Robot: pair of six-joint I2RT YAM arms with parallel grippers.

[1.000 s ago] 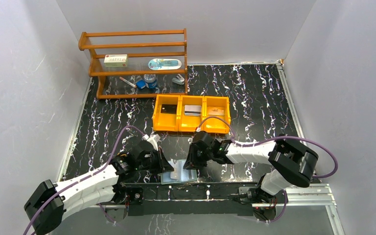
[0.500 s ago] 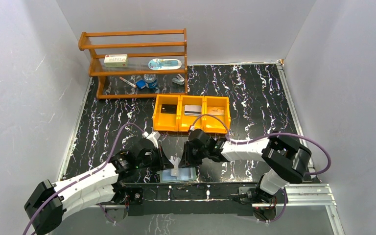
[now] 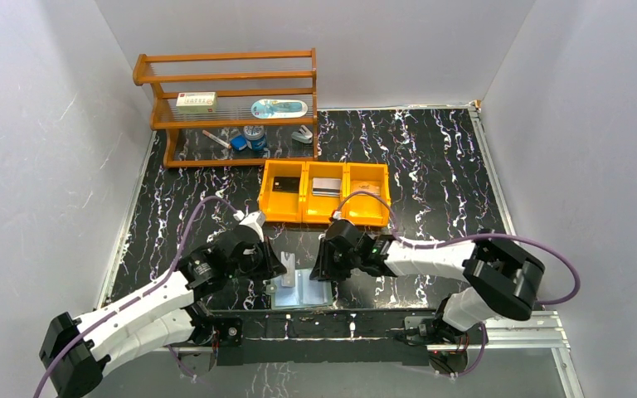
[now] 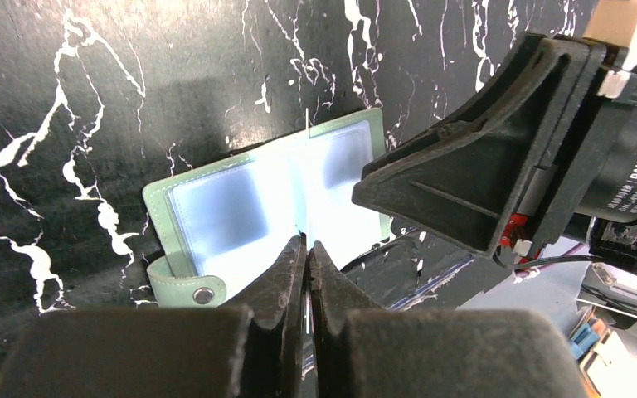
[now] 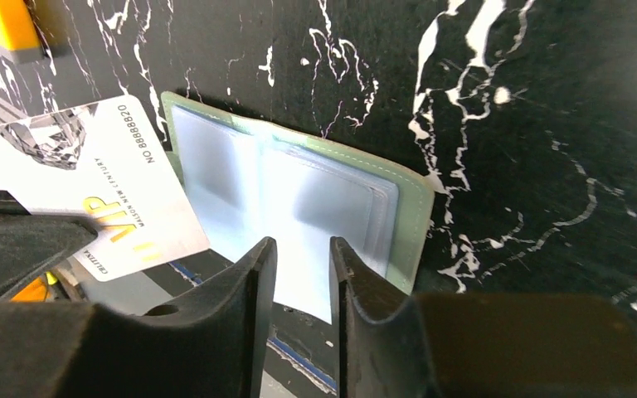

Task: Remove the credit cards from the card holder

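The muted-green card holder point(image 3: 315, 290) point(image 4: 216, 207) point(image 5: 299, 199) lies open on the table near the front edge, its pale glossy pockets facing up. My left gripper point(image 3: 275, 274) point(image 4: 307, 242) is shut on a silver-grey credit card point(image 5: 91, 186) point(image 3: 285, 283) printed VIP, held above the back-left part of the holder and clear of its pockets. My right gripper point(image 3: 325, 278) point(image 5: 299, 249) hovers over the holder's near edge, its jaws a little apart with nothing between them. A black card point(image 3: 285, 184), a silver card point(image 3: 326, 186) and a tan card point(image 3: 368, 189) lie in the orange tray.
The orange three-compartment tray point(image 3: 324, 217) stands just beyond both grippers. A wooden rack point(image 3: 228, 108) at the back left carries a white box and small items. A metal rail point(image 3: 365, 319) runs along the front edge, close in front of the holder.
The left gripper has drawn the silver-grey card out of the holder and moved left with it. The right gripper's jaws have spread and let the holder go; it now lies flat.
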